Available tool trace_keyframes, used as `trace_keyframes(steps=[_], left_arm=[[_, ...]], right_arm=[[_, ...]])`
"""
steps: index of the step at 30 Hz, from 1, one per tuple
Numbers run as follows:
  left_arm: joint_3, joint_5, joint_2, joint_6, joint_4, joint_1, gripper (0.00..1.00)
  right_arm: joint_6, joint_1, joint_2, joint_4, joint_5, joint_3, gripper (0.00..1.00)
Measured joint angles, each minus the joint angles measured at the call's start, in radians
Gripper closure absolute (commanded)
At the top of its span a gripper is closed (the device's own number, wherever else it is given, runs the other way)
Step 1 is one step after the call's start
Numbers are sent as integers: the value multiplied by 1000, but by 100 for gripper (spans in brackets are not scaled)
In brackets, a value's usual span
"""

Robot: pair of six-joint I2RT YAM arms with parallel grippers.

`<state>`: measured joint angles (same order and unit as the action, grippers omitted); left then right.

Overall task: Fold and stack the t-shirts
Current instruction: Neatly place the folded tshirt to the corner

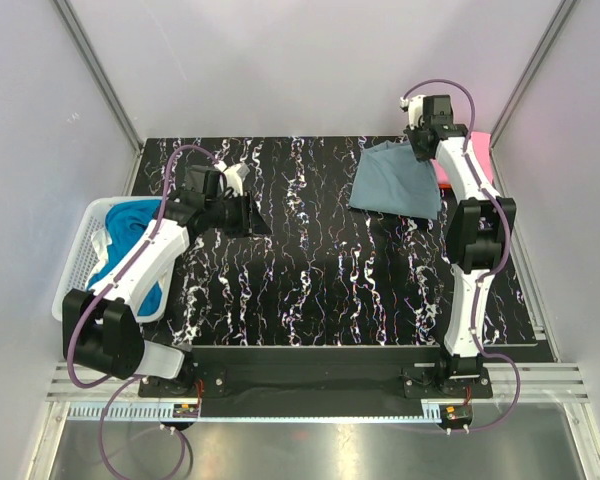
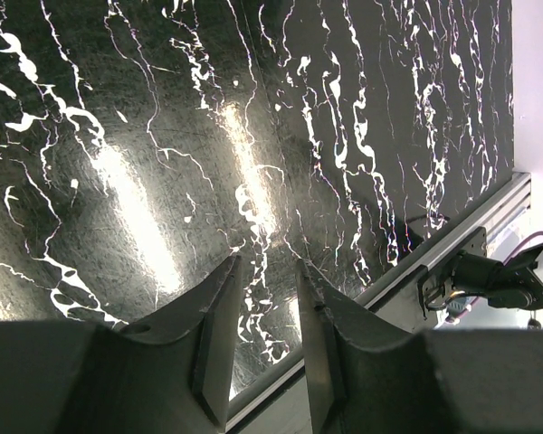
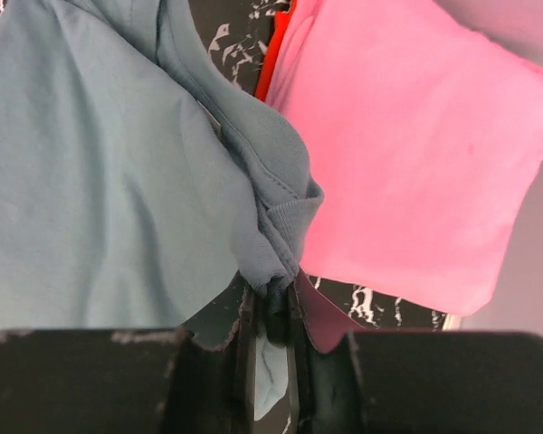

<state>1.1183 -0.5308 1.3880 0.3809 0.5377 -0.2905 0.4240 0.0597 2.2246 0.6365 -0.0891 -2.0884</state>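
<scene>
A dusty grey-blue t-shirt [image 1: 395, 180] lies at the back right of the black marbled table [image 1: 320, 280]. My right gripper [image 1: 421, 148] is shut on a bunched edge of it [image 3: 273, 271]. A folded pink t-shirt [image 1: 458, 160] lies just right of it, large in the right wrist view [image 3: 407, 154], with an orange-red t-shirt's edge [image 3: 270, 68] showing under it. Bright blue t-shirts [image 1: 130, 235] fill the white mesh basket [image 1: 78, 262] at the left. My left gripper [image 1: 248, 215] is open and empty over the bare table [image 2: 266, 260].
The table's front edge and a metal rail [image 2: 452, 240] show in the left wrist view. Grey walls close in the back and sides. The basket stands off the table's left edge, beside the left arm.
</scene>
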Motion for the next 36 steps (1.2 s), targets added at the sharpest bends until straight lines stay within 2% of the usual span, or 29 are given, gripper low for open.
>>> trace_keyframes(steps=[15,36], left_arm=[[0,-13,0,0,-9,-23,64],[0,-15,0,0,-9,-27,64]], right_arm=[[54,-44,-27,-35,-24,-27,100],[89,-128,-32,77,-3,-315,100]])
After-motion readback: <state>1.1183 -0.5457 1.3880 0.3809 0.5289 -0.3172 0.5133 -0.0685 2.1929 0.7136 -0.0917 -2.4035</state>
